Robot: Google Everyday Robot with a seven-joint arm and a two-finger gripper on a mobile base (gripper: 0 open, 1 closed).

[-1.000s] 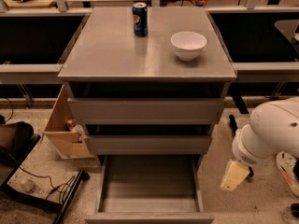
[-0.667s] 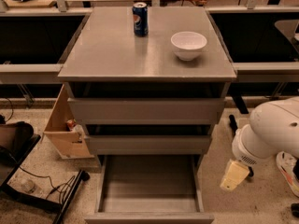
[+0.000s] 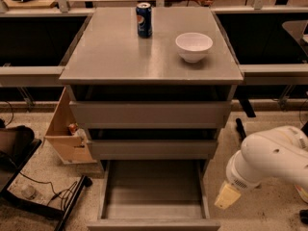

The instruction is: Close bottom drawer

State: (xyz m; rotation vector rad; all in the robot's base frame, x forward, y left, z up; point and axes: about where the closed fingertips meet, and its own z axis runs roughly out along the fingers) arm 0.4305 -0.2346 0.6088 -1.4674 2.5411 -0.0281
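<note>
Plainly the approach is in hand: the bottom drawer [image 3: 153, 189] stands pulled fully out at the cabinet's [image 3: 151, 52] foot; the gripper [image 3: 227, 196] hangs right of the cabinet's base, touching nothing, open or closed I cannot tell; next it must reach the drawer front and push toward the cabinet.

Warm, dim indoor light falls from above. The flat grey tabletop [image 3: 120, 57] is a bright surface, with a soft sheen across its middle. The round white bowl [image 3: 193, 46] on it glows pale and has a small shadow at its base. Deep shadow fills the gaps above the drawer fronts and the spaces left and right of the cabinet. The open grey bottom drawer [image 3: 153, 186] darkens toward its far wall. At near right, the cream pincer [image 3: 222, 203] hangs shaded beside that drawer.
</note>
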